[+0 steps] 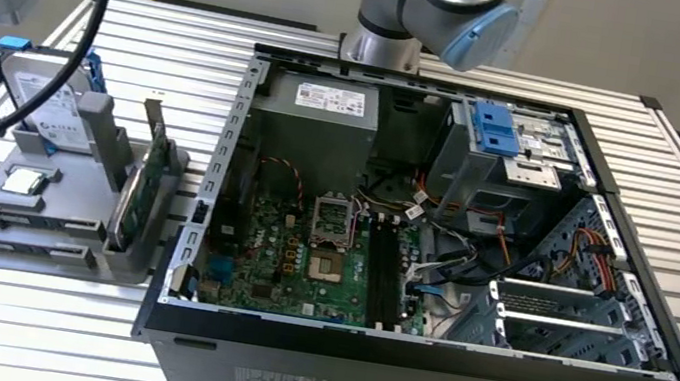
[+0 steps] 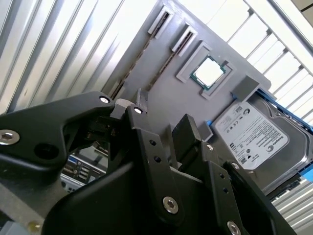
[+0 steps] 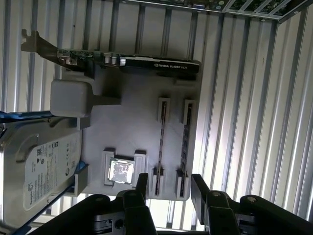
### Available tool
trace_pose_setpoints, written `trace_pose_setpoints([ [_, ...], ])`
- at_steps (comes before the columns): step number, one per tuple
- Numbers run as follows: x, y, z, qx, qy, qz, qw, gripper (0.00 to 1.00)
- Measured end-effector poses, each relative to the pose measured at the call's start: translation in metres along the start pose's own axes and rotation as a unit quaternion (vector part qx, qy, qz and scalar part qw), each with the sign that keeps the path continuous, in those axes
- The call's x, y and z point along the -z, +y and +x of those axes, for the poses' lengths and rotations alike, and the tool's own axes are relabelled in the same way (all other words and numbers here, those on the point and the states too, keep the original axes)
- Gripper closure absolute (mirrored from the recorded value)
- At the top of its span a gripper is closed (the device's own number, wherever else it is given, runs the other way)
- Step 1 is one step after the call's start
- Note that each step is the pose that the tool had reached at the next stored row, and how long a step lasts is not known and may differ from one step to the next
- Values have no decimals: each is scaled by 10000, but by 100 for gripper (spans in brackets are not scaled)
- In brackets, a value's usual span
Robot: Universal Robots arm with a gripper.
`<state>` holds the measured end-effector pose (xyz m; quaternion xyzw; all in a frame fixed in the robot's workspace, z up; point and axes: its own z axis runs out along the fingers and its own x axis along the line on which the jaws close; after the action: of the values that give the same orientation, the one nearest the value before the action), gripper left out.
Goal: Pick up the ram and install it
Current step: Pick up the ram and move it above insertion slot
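First wrist view looks down on the tray (image 3: 132, 117), where the ram (image 3: 162, 137) stands on edge between end clips, a second like strip (image 3: 186, 134) just beside it. Held upright that way, its top edge seems offered to a pinch from above. The gripper (image 3: 169, 185) hangs over one end of the two, jaws spread wide with nothing between them. The drive (image 3: 39, 166), chip (image 3: 121, 171) and card (image 3: 146, 63) each keep their own recess, apart, which leaves finger room. In the exterior view the tray (image 1: 2, 201) lies at nine o'clock from the open case (image 1: 421, 375), whose board slots (image 1: 383, 278) look bare, apparently awaiting a stick.
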<state>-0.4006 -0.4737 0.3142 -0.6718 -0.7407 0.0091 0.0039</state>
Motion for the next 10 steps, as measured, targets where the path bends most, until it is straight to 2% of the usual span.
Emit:
trace_pose_setpoints([
  [10,-29,-1,-10,0,0,0,10000,0],
])
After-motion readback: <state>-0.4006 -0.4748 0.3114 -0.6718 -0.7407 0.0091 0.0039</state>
